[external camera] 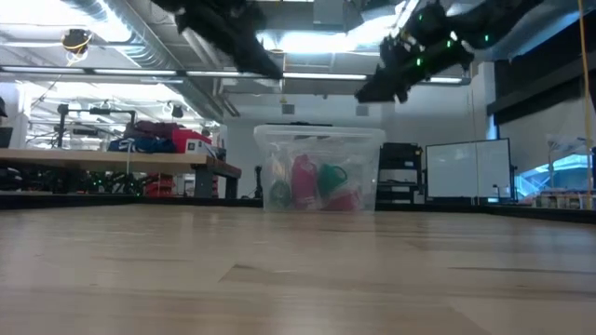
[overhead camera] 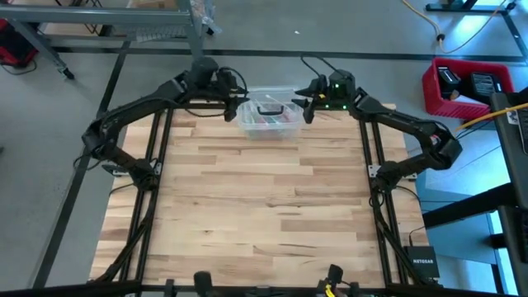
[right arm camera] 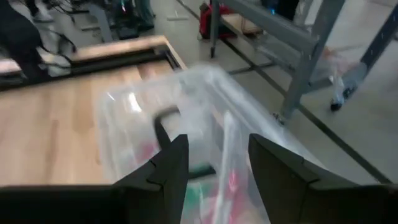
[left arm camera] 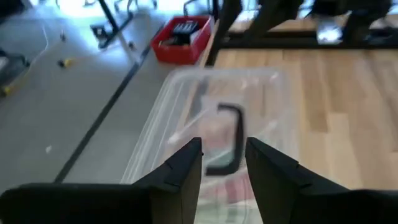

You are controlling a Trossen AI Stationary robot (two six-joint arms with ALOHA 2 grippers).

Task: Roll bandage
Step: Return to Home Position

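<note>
At the table's (overhead camera: 264, 214) far edge the tub (external camera: 369, 166) stands with its lid (external camera: 318, 132) on. The bandage (external camera: 331, 179) is a green wad inside it, beside a pink-red item (external camera: 303, 181), so the packing looks finished. The left gripper (overhead camera: 234, 104) and the right gripper (overhead camera: 304, 102) hover just above the lid, one at each end, fingers parted and holding nothing. I judge that pose suits lifting clear toward home. The bandage lies below and between the two grippers, shut under the lid and touching neither.
</note>
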